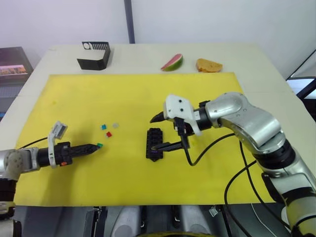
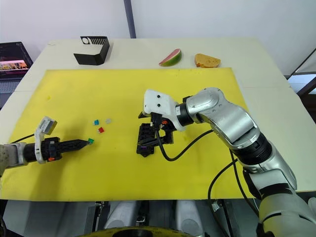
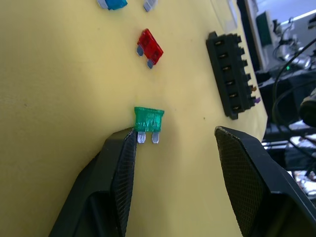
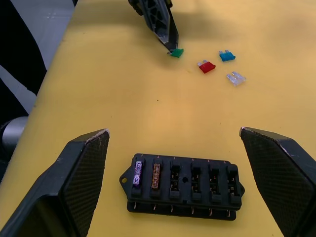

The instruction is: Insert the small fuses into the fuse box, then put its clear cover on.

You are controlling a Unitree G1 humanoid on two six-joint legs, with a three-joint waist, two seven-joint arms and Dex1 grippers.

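Left gripper point(image 3: 173, 143): black fingers part open, low over the yellow mat point(image 1: 74, 98); 1 fingertip touches the prongs of the small green plastic blade fuse point(image 3: 148, 118) lying flat.
Right gripper point(image 4: 173, 140): fingers spread wide, empty, above the fuse box.
Fuse box point(image 4: 181, 183): small black oblong slotted block at mat centre; purple fuse point(image 4: 138, 173) and orange fuse point(image 4: 156, 174) seated at 1 end.
Loose fuses: red point(image 4: 207, 66), teal point(image 4: 227, 56), pale grey point(image 4: 235, 78), near the green one.

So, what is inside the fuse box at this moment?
Two slots at one end of the fuse box hold fuses: a purple fuse and an orange fuse. The other slots look empty. No cover is on it.
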